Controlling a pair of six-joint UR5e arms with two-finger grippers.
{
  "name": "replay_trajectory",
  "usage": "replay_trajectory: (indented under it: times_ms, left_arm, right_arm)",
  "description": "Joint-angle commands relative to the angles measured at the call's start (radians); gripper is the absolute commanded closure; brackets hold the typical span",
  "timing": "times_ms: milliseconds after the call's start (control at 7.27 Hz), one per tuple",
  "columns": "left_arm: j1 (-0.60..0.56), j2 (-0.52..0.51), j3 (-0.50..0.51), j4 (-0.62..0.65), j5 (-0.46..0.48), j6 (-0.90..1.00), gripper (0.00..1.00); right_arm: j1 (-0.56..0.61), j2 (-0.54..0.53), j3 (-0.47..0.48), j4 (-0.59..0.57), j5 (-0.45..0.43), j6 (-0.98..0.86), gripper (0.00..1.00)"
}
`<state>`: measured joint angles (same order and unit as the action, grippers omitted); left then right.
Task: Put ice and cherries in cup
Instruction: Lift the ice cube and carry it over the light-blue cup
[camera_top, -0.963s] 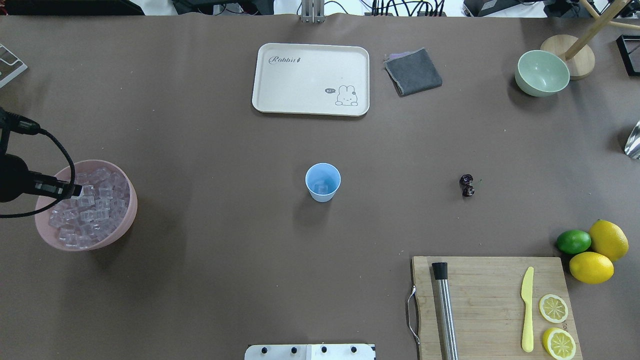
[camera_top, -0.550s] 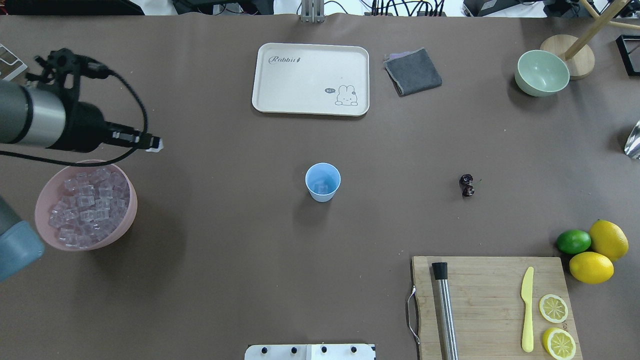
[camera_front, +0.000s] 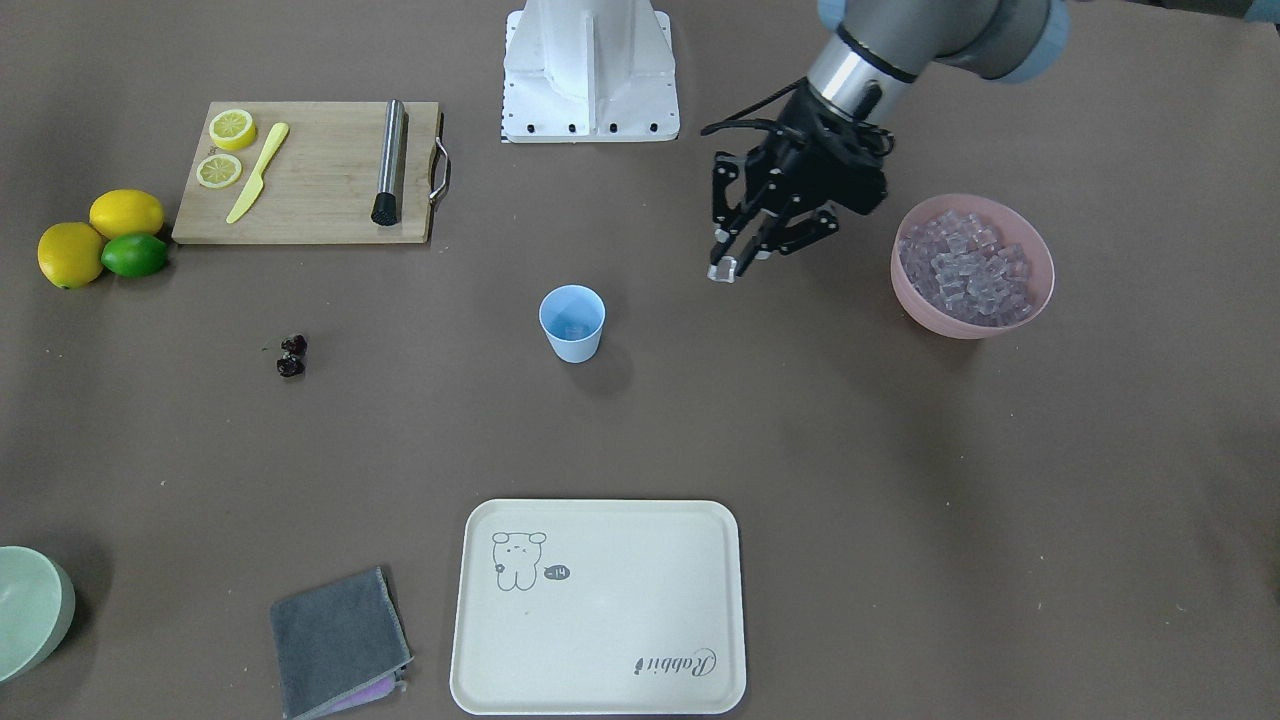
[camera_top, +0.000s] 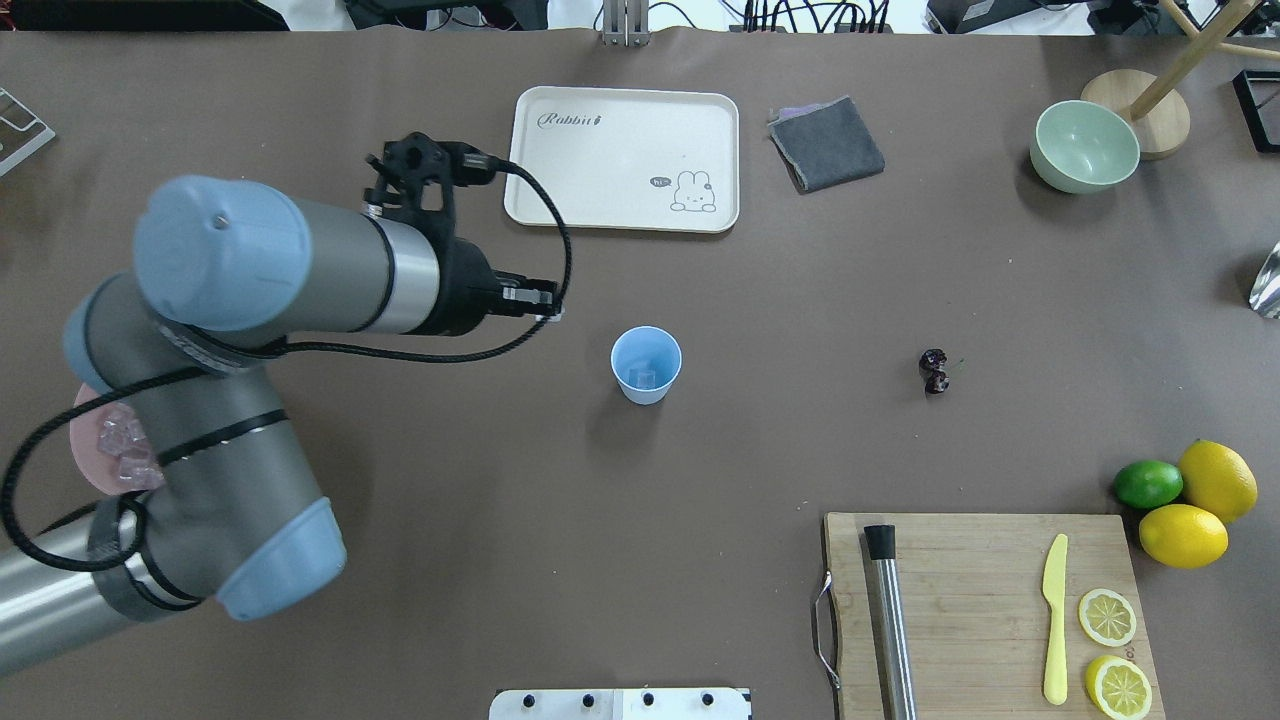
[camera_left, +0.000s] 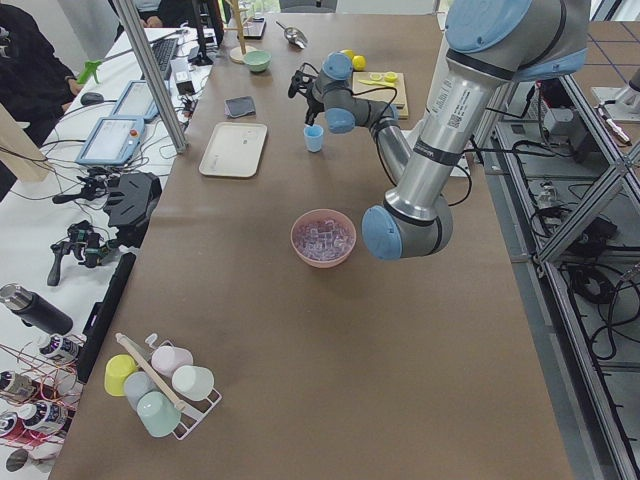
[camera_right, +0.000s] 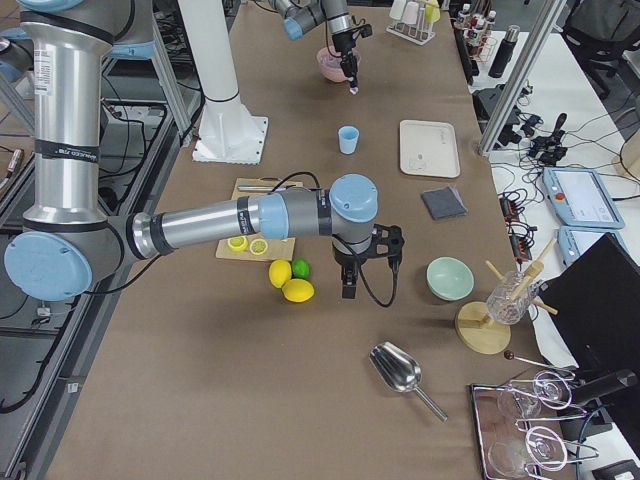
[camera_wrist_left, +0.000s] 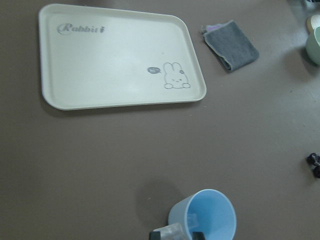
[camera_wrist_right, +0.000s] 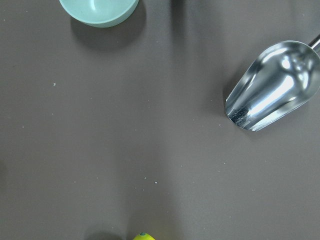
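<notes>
Clear, faintly lilac plastic sits closest to the left wrist camera: an ice cube (camera_wrist_left: 172, 233) pinched between the closed tips of the left gripper (camera_front: 722, 270), its lower part cut off by the frame edge. Just past it stands the cup (camera_top: 646, 365), pale blue, smooth, tapered and upright, with a loose cube (camera_top: 645, 377) at its bottom; the held cube hangs to one side of the cup, not touching it. Farther off we see the cherries (camera_top: 934, 371), two dark glossy rounds on the brown table (camera_top: 400, 600), well apart from the cup. In the overhead view the left arm (camera_top: 250, 260) hides most of the pink bowl (camera_top: 82, 445) heaped with ice (camera_front: 965, 265). The right gripper (camera_right: 347, 288) shows only small and side-on; we cannot tell how its jaws stand.
</notes>
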<state>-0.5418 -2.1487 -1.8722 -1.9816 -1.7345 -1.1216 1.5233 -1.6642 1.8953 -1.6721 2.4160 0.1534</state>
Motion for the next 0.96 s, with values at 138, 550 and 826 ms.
replay_trajectory:
  times_ms: [138,550,826]
  left_arm:
    - [0.105,-0.117,0.142,-0.01,0.144,-0.03,1.0]
    - [0.103,-0.132,0.205,-0.016,0.16,-0.029,1.0]
    - [0.103,-0.137,0.254,-0.066,0.171,-0.03,1.0]
  right_arm:
    - [0.0,-0.003,-0.002,0.0,0.0,-0.002,0.0]
    - [-0.002,-0.008,0.001,0.002,0.0,-0.002,0.0]
    - [-0.002,-0.006,0.001,0.002,0.0,-0.002,0.0]
